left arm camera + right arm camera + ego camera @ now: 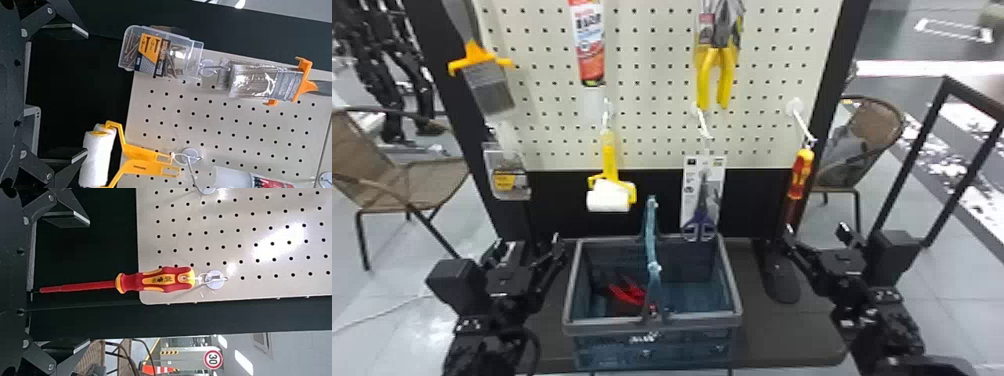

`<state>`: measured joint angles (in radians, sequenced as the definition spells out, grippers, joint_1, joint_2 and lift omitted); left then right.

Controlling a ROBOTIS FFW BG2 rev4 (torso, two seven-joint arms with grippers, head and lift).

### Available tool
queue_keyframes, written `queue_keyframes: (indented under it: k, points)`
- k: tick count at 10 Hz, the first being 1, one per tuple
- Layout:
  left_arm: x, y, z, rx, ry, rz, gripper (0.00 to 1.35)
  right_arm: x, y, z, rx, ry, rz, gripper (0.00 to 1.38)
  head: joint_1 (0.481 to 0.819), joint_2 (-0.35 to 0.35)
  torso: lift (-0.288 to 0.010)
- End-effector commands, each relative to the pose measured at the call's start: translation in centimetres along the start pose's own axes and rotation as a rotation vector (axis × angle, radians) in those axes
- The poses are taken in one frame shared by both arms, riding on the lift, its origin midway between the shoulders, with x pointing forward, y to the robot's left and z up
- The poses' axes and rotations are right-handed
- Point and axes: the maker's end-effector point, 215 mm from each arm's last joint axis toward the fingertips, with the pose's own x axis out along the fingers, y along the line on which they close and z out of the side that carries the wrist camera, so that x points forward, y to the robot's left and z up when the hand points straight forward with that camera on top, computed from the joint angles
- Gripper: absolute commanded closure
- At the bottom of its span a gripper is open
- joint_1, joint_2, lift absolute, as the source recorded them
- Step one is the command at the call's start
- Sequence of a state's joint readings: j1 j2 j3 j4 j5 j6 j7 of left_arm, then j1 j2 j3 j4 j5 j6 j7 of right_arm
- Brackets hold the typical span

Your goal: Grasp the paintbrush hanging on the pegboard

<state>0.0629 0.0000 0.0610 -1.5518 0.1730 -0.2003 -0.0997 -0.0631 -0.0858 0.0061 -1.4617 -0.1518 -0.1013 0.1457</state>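
Note:
The paintbrush [484,82], with a dark grey handle, a yellow-orange guard and grey bristles in a clear sleeve, hangs at the pegboard's [652,100] upper left edge. The left wrist view has the paintbrush [266,80] on its hook, far beyond the fingers. My left gripper [551,252] sits low at the table's left side, well below the brush, and is open [74,94] with nothing between its fingers. My right gripper [789,241] waits at the table's right, also open [74,284], facing a red and yellow screwdriver [152,281].
A clear box of screws [162,53] hangs just below the brush, and a yellow paint roller [609,185] hangs further right. A sealant tube [588,40], yellow pliers [716,60], scissors [702,200] and the screwdriver [799,175] also hang there. A grey basket [572,280] stands between the arms.

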Motion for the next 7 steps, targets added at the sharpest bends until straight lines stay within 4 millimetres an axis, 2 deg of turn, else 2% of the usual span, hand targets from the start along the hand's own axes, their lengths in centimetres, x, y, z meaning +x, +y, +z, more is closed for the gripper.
queue_keyframes:
  k: [1, 7]
  points:
    - [-0.01, -0.04, -0.05, -0.003, 0.000, 0.001, 0.24, -0.01, 0.00, 0.00, 0.000, 0.000, 0.000, 0.22, 0.549, 0.000, -0.100]
    - [-0.01, -0.47, 0.06, -0.014, 0.007, -0.006, 0.24, -0.18, -0.08, -0.06, 0.007, -0.003, -0.001, 0.22, 0.549, 0.000, -0.100]
